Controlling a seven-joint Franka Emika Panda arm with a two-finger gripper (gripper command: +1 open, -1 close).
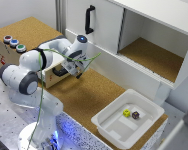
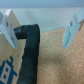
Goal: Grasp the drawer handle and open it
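Exterior view: white Franka arm's gripper [image 1: 75, 70] sits low over the cork surface [image 1: 89, 95], just beside the front of the small pale beige wooden drawer [image 1: 56, 76]. The drawer belongs to a cork-topped wooden box [image 1: 29, 32] carrying three coloured buttons [image 1: 14, 43]. The short black bar handle [image 1: 60, 71] is partly visible on the drawer front, beside the gripper. White cabinet [image 1: 106, 22] behind; white plastic tray [image 1: 129, 120] toward the exterior view's right, well apart.

Wrist view: both pale fingers [image 2: 73, 30] stand spread apart, the black drawer handle between them. The black handle [image 2: 30, 42] lies near one finger, at the drawer edge [image 2: 9, 62]; contact cannot be told. Cork fills the rest of the span between the fingers.
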